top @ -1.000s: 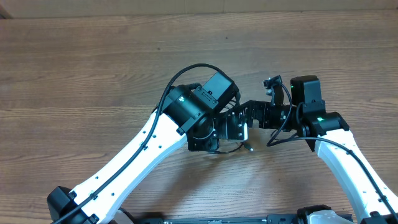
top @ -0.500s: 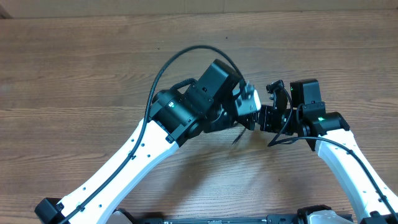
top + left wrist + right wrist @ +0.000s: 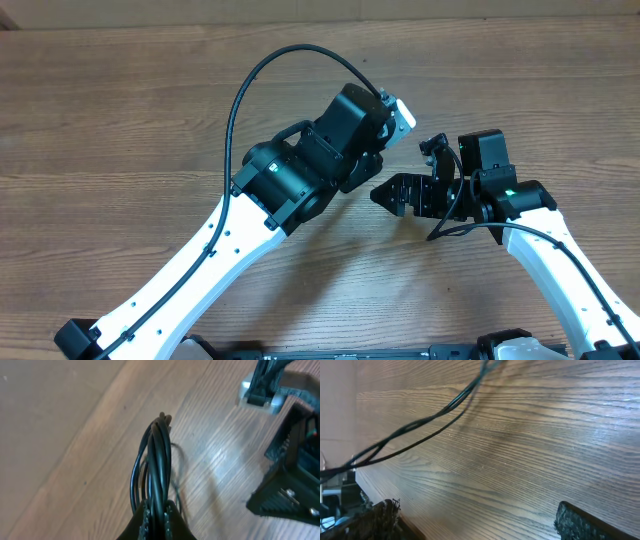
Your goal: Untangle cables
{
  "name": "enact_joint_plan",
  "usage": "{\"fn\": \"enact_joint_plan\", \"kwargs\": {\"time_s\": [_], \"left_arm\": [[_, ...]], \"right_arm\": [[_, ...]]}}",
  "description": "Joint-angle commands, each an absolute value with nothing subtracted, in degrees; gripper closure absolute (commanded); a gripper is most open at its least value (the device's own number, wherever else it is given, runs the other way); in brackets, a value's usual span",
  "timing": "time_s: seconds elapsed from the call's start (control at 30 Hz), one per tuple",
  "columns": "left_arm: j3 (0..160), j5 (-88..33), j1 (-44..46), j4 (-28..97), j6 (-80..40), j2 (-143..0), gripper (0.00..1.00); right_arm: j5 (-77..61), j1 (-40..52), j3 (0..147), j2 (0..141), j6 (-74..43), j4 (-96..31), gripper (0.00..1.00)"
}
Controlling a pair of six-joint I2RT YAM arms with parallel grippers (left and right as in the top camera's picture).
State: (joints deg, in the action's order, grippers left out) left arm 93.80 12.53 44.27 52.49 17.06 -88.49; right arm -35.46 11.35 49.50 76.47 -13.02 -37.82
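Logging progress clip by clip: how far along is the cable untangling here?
Done: the left end effector is shut on the cables, holding the bundle above the table. In hand: the cables stretch past the right end effector, which is open and holds nothing. Left: nearly everything; the cables run bunched and twisted together, none laid out separately.
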Motion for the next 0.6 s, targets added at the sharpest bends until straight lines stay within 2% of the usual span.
{"fn": "enact_joint_plan", "kwargs": {"time_s": [0.0,0.13,0.37,0.57], "left_arm": [[95.5,13.9,44.3,54.2,14.8,-86.5,0.96],[95.5,13.3,44.3,56.6,11.7,-86.5,0.96],[95.5,3.5,44.3,61.4,11.8,-86.5,0.96],[95.5,3.3,44.0,66.1,10.7,-86.5,0.96]], "right_arm": [[-34.1,11.7,50.2,76.6,-12.3,-37.3,0.0],[-34.3,11.7,50.2,76.6,-16.3,-34.9,0.0],[-37.1,11.7,50.2,76.6,-20.8,-26.5,0.0],[-37.1,11.6,50.2,76.6,-27.2,-21.8,0.0]]}}
